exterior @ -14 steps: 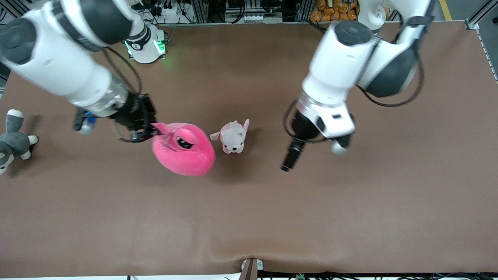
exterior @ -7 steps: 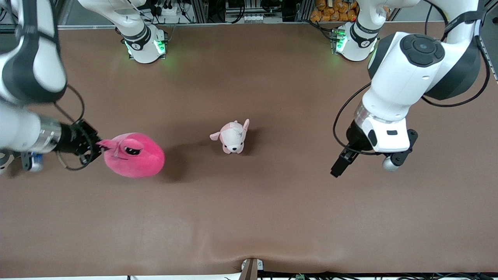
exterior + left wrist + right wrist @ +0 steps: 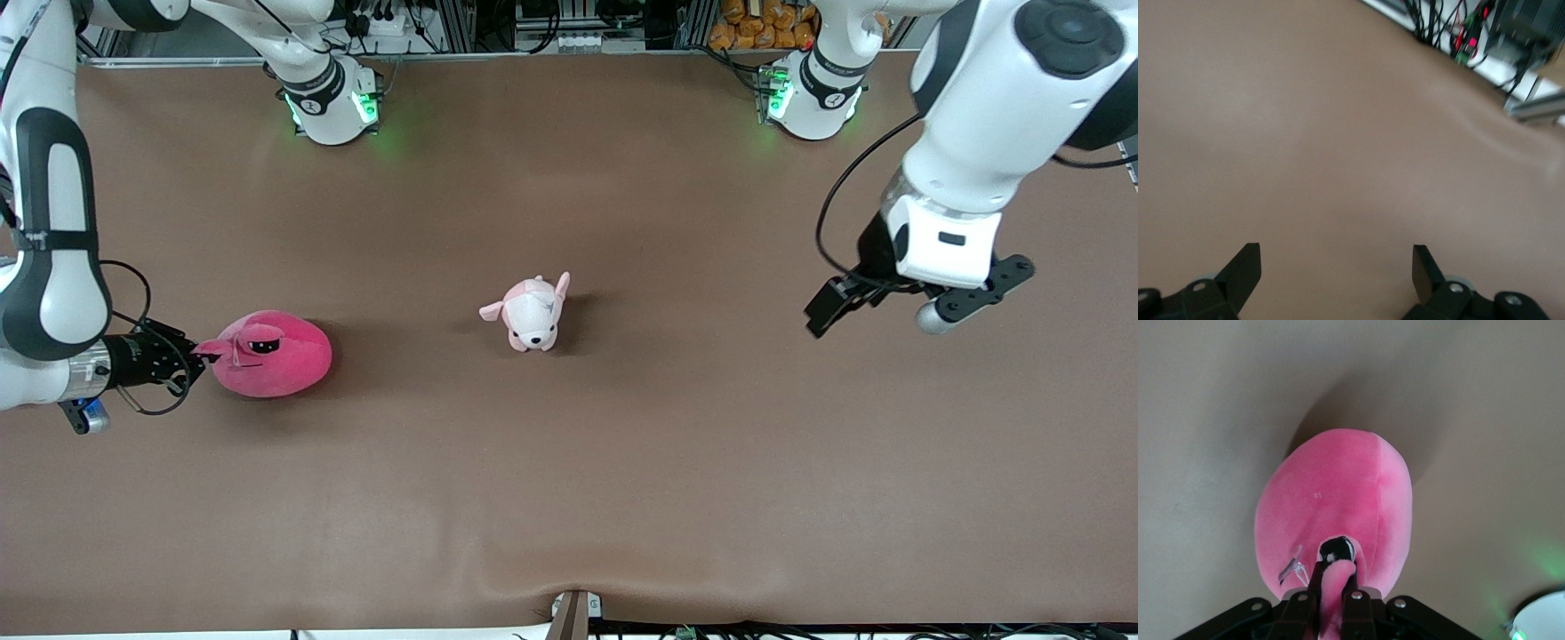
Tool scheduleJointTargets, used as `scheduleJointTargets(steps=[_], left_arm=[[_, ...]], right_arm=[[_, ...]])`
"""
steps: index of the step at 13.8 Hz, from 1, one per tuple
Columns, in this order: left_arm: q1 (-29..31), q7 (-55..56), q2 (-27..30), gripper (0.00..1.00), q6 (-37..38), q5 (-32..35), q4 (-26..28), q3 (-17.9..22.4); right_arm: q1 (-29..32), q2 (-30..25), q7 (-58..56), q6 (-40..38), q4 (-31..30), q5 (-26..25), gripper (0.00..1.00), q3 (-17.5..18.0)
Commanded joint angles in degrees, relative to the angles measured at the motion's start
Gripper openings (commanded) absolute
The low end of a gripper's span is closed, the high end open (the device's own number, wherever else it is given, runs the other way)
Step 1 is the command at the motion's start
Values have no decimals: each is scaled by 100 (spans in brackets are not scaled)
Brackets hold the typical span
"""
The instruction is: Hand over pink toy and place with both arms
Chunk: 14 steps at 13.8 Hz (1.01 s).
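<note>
Two arms in frame, one busy. Right gripper sits at the far left edge of the front view, mid-height, jaws clenched on a floppy ear of the pink toy; the right wrist view shows the ear pinched between the two fingers, with the toy's round body hanging out past them and its shadow on the brown worktop close beneath. Can't tell whether the toy body touches the worktop or hangs just above it. Left gripper is up in the air at the right of the front view, over bare worktop, jaws spread wide and holding nothing; the left wrist view shows both fingertips well apart with only brown surface between them. Small pale pink-and-white puppy plush stands near frame centre, well apart from both grippers and from the pink toy.
</note>
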State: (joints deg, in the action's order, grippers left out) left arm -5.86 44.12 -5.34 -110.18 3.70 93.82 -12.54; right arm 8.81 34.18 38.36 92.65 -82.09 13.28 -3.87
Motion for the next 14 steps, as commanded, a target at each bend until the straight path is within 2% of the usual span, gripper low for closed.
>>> scheduleJointTargets(steps=[1,3,7,10,14], left_arm=[[252,-1243,270,100,513,-141,154,6],[488,-2026,349,100,900,-142,110,-2],[507,-3615,691,100,1955,-185,101,85],[139,-4121,981,100,2649,-264,101,497],[59,-4875,1096,100,3195,-405,-83,928]], right_arm=[[121,-51,-206,25,9,61,17,123],[121,-60,-145,-27,62,87,100,132],[15,-157,-180,-324,570,113,100,175],[-11,-235,-224,-1063,1457,105,100,202],[-370,-682,-250,-1415,2073,-18,100,158]])
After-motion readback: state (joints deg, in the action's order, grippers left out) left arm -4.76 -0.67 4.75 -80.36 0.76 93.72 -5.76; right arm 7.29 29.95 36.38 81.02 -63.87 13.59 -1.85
